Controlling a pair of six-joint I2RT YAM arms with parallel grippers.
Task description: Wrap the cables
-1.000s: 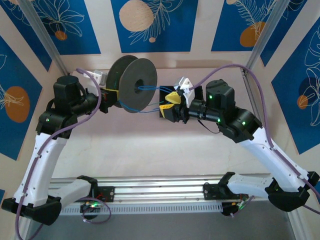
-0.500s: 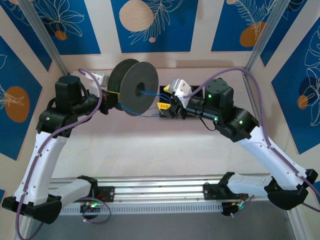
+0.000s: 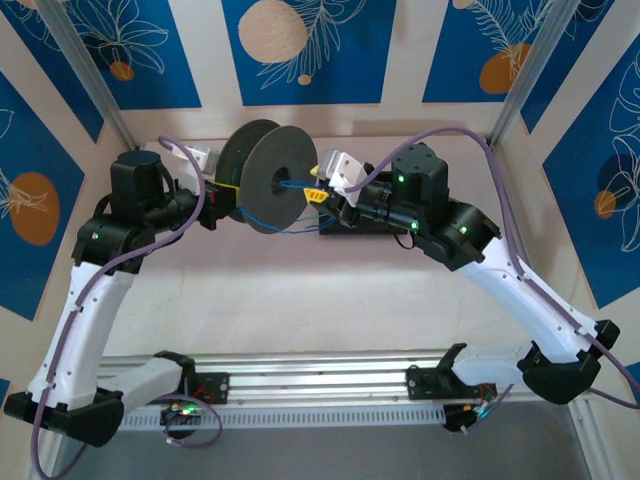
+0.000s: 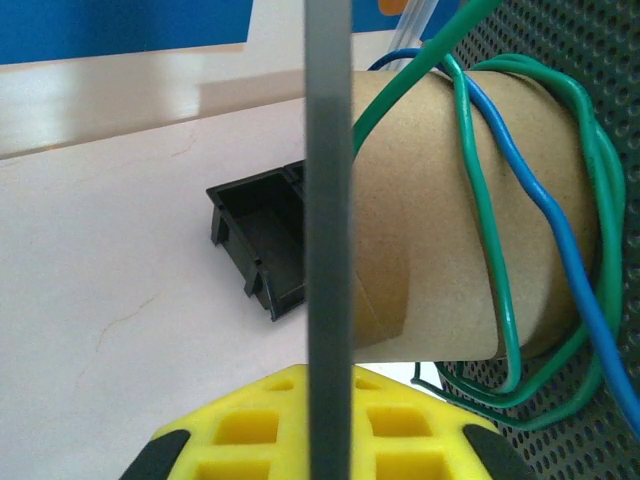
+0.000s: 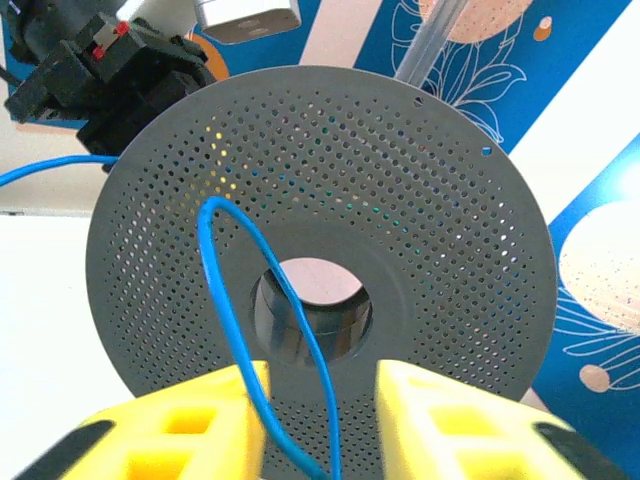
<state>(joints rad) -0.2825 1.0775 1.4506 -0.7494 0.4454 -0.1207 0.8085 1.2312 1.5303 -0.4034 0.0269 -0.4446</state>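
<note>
A grey perforated spool [image 3: 272,180] hangs above the back of the table. My left gripper [image 3: 225,195] is shut on the rim of its near flange [image 4: 328,200]. Green cable [image 4: 505,300] and blue cable [image 4: 560,230] are wound loosely round the cardboard core [image 4: 430,220]. My right gripper [image 3: 318,197] sits close to the spool's outer face [image 5: 420,200]. Its yellow fingers [image 5: 450,410] stand apart, and a loop of the blue cable [image 5: 215,260] passes through the gap by the left finger. The right gripper [image 5: 320,385] faces the spool's centre hole.
A small black tray [image 4: 262,235] lies on the table below and behind the spool, partly under the right arm in the top view. Aluminium posts [image 3: 90,85] and blue patterned walls close in the back and sides. The rail [image 3: 320,385] runs along the near edge.
My right gripper has moved left, up to the spool's face, and its fingers have narrowed. The left arm and spool have barely moved.
</note>
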